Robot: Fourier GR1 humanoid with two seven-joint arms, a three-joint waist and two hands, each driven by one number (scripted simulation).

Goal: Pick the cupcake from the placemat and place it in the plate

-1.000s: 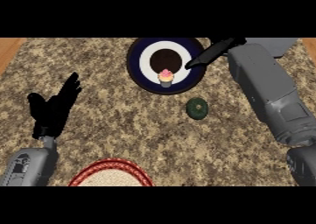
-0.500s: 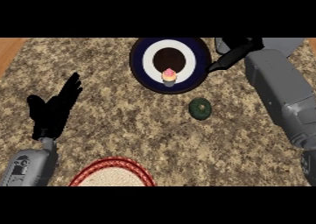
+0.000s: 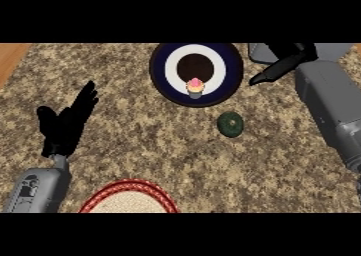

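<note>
My right robot hand [image 3: 280, 67] sits at the upper right of the head view, just beside the plate's right rim, with its fingers relaxed and extended toward the plate, holding nothing and clear of the cupcake. The plate [image 3: 162, 67], dark blue at the rim with a white ring and a brown centre, lies at the far side of the speckled bench [image 3: 153, 145]. The cupcake [image 3: 195, 87], pink on top, stands upright inside the plate, toward its near edge. Just beyond the plate's near rim, a little to the right, a small dark green round object [image 3: 230, 124] rests on the bench. My left robot hand [image 3: 65, 122] rests open at the left, fingers up. The placemat [image 3: 129, 198], red-rimmed and tan, shows at the lower edge, well apart from the plate.
</note>
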